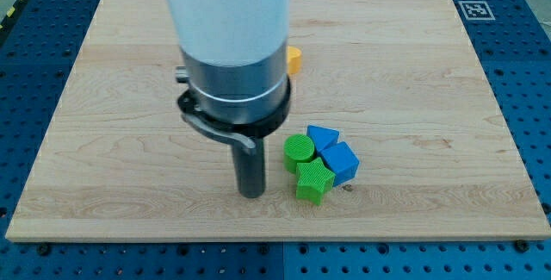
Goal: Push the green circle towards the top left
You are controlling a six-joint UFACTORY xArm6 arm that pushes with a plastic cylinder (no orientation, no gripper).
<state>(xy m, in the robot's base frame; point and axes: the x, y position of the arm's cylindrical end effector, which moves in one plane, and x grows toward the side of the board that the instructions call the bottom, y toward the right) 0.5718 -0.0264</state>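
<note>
None of the push looks done: green circle sits low, touching 3 clustered blocks, my tip just left, fingerless bare rod.

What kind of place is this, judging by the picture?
Probably a robotics lab bench. A wooden board lies on a blue perforated table, with a printed marker at its corner, and my tip stands left of the green circle.

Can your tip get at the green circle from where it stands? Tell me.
Probably yes. My tip stands just to the view's left of the green circle, with bare board between them. The green star and blue blocks crowd its other sides.
</note>
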